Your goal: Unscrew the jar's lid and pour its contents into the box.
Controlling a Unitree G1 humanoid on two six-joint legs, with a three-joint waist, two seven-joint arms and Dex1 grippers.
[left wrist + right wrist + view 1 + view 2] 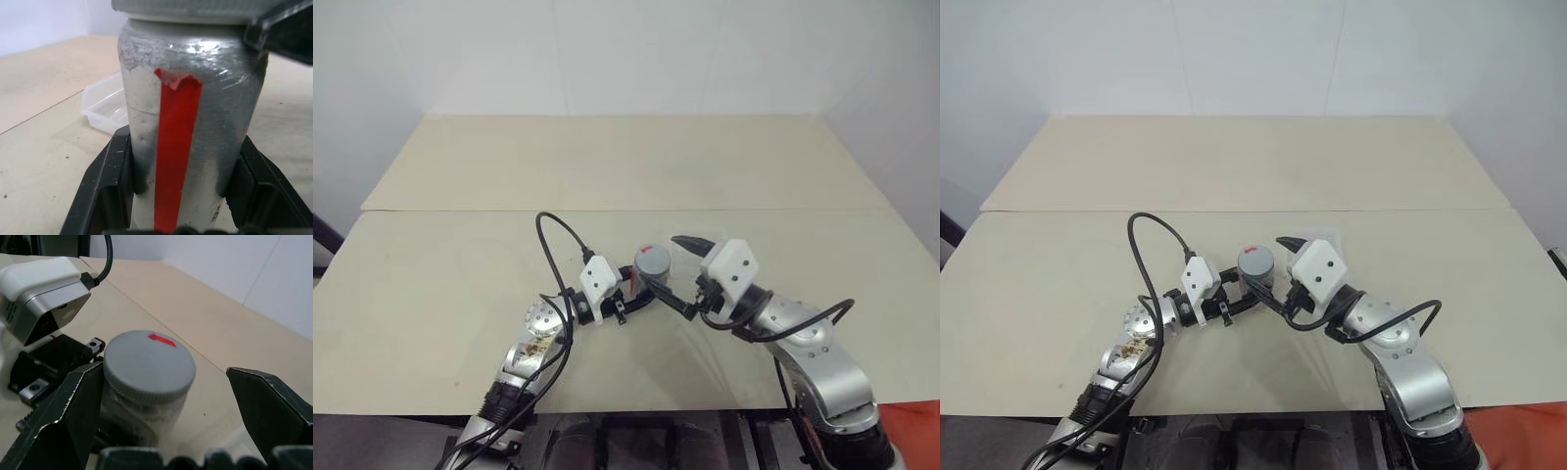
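- Two grippers work mid-table: the left gripper [641, 294] clamps the jar [188, 122] low on its body, and the right gripper [164, 396] stands wide around the lid [149, 362].
- We judge the jar rigid, light and slick; grip the lid's ribbed rim.
- We see the box [105, 105] just beyond, right of the jar, on a flat beige table [440, 284] against white walls.

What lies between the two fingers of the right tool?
The lid, still on the jar, sits between the right tool's open fingers, near one finger and apart from the other, as the right wrist view shows.
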